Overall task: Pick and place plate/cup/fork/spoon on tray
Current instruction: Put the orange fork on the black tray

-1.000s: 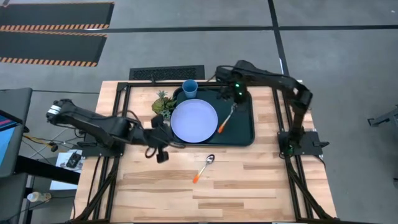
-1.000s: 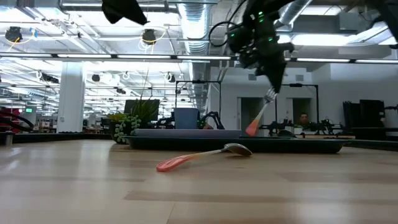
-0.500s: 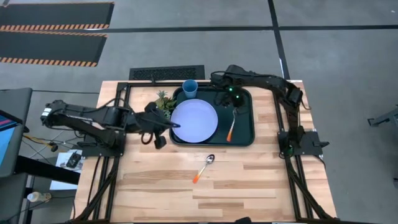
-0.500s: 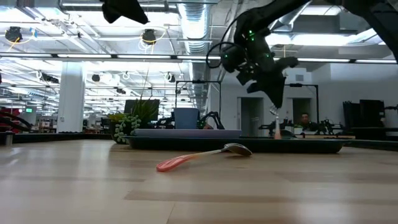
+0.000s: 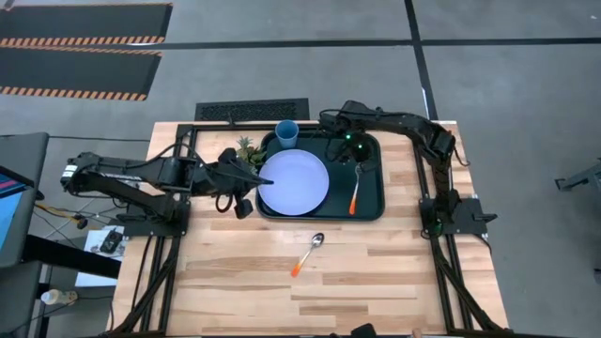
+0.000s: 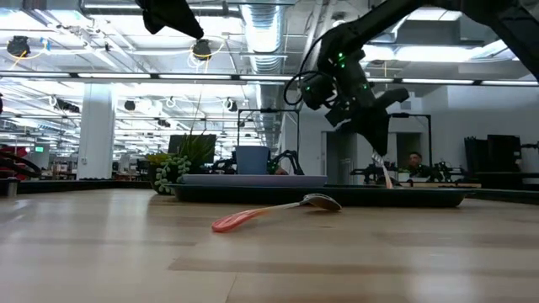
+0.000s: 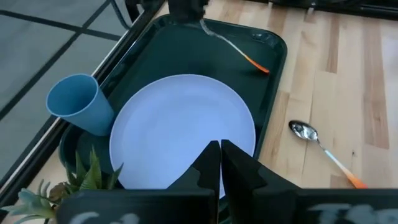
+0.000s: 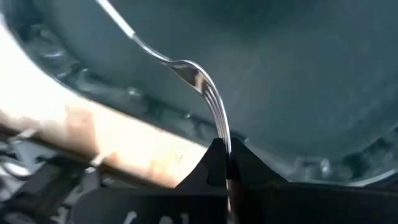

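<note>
The right end effector [image 5: 358,161] hangs over the right part of the tray [image 5: 376,208], its fingers pressed together on the tines of the fork [image 5: 355,192] — the right wrist view shows the silver tines [image 8: 208,93] pinched between the two dark fingertips. The fork slants down from that grip, its orange handle reaching toward the near side of the tray, right of the plate [image 5: 293,181]. The plate lies flat in the tray's left half, and the cup [image 5: 286,133] stands upright just beyond it at the tray's far left corner. The spoon [image 5: 308,253] lies on the bare tabletop [image 5: 394,272] near of the tray, well apart from it. The left end effector [image 5: 255,178] hovers at the plate's left edge — fingers closed together, holding nothing.
</note>
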